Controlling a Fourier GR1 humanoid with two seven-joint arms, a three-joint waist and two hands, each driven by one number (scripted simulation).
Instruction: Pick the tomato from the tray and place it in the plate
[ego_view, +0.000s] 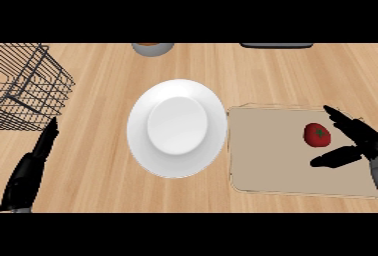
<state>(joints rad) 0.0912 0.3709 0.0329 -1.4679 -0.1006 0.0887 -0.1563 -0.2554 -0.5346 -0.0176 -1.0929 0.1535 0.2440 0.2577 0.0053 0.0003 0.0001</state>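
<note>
the wooden counter (96, 165) carries a flat beige tray (273, 170) at right and a glossy white plate (177, 128) just left of it. a wire basket (26, 85) stands far left. the right hand (354, 145) is spread open, thumb and fingers apart, holding nothing. the small, round, smooth red tomato (317, 135) lies on the tray just left of that hand, between its fingers and thumb. the left hand (33, 165) rests open at lower left, well apart.

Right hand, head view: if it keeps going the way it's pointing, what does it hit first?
Probably the red round tomato on the beige flat tray: the black right hand opens leftward around it, fingers above, thumb below. Its height above the tray is unclear.
</note>
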